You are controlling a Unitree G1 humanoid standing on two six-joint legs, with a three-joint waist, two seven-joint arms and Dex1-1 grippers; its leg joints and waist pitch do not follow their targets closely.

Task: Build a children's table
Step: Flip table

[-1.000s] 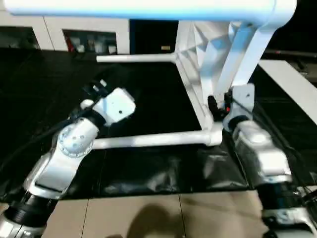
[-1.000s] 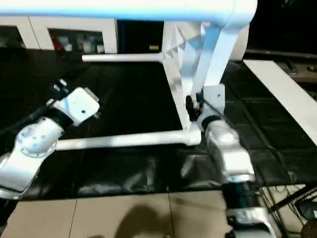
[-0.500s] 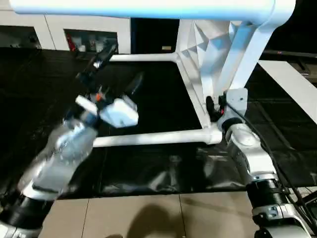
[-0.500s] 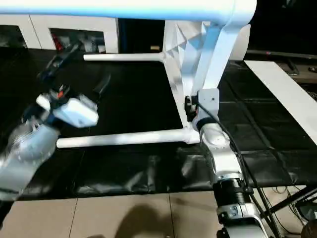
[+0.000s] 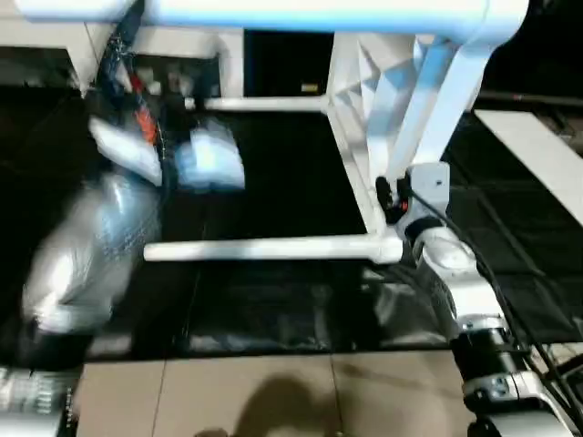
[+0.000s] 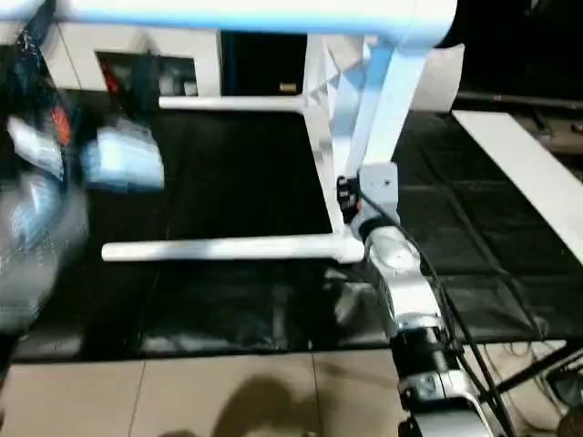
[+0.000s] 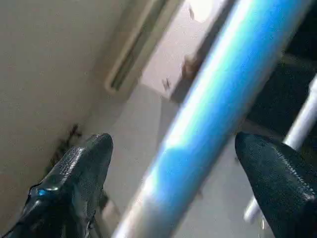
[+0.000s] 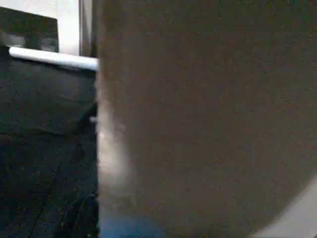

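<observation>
The children's table lies on its side on the black mat, its ribbed white tabletop point(image 5: 364, 82) standing on edge. One leg point(image 5: 264, 248) runs left low over the mat, a far leg point(image 5: 264, 103) lies behind, and an upper leg point(image 5: 319, 11) crosses the top of the eye views. My left gripper point(image 5: 123, 36) is raised to that upper leg point(image 7: 213, 104). It is open point(image 7: 173, 168), and the leg passes between its fingers point(image 7: 74, 183) without touching them. My right gripper point(image 5: 392, 196) is shut on the tabletop's rim at the lower near corner.
A white cabinet point(image 6: 196, 55) with glass doors stands at the back left. The black mat point(image 5: 273, 300) ends at a tiled floor point(image 5: 273, 401) in front. A white board point(image 5: 537, 155) lies to the right, and cables point(image 6: 510, 364) trail near my right arm.
My left arm has swung up from beside the low leg to the upper leg, staying open. My right gripper has narrowed on the tabletop's rim.
</observation>
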